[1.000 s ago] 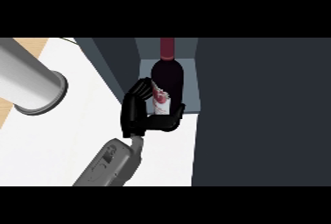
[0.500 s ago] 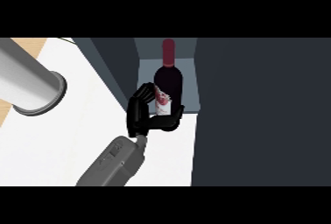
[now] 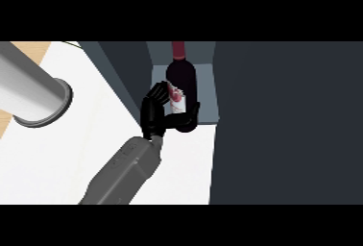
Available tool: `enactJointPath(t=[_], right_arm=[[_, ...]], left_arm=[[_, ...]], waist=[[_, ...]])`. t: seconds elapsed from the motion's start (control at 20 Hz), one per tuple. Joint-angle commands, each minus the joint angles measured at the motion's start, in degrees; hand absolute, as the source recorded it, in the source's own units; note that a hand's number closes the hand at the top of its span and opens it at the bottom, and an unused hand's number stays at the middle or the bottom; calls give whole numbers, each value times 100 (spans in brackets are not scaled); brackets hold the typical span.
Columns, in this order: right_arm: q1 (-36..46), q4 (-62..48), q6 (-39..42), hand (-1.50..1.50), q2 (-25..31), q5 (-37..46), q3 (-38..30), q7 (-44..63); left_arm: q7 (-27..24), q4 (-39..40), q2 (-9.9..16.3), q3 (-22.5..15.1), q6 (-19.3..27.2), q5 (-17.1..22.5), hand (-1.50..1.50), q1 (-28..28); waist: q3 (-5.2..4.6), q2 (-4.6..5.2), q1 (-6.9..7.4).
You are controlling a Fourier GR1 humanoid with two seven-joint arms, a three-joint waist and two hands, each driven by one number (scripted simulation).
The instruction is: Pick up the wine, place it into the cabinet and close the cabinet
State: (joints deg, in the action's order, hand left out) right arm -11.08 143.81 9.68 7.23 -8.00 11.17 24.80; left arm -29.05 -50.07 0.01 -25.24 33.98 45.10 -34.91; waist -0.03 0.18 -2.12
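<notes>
A dark wine bottle (image 3: 181, 73) with a red neck and a white and red label stands in the narrow open cabinet (image 3: 205, 94), at the top centre of the head view. My left hand (image 3: 164, 114) is curled round the bottle's lower part, with the label showing between the fingers and the thumb. The bottle's base is hidden behind the hand. The grey left forearm (image 3: 126, 172) comes in from the lower edge. My right hand does not show.
A large dark cabinet panel (image 3: 287, 125) fills the right side, close beside the bottle. The dark cabinet wall (image 3: 126, 72) stands to the left of the hand. A thick grey cylinder (image 3: 32, 91) lies over the white counter (image 3: 64, 158) at the upper left.
My left hand has carried the bottle slightly deeper into the cabinet, away from me. The grip has not changed.
</notes>
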Motion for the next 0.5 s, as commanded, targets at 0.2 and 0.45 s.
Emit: enactJointPath(t=[0.2, 0.45], right_arm=[[-459, 1028, 2, -150, -60, -738, -24, 273], [-345, 1068, 46, -150, -8, -776, -33, 443]], left_arm=[[-215, 717, -1, 24, -9, 518, 150, -502], [-45, 1327, -1, 321, -9, 591, 150, -1318]], waist=[[2, -6, -6], [1, 4, -36]])
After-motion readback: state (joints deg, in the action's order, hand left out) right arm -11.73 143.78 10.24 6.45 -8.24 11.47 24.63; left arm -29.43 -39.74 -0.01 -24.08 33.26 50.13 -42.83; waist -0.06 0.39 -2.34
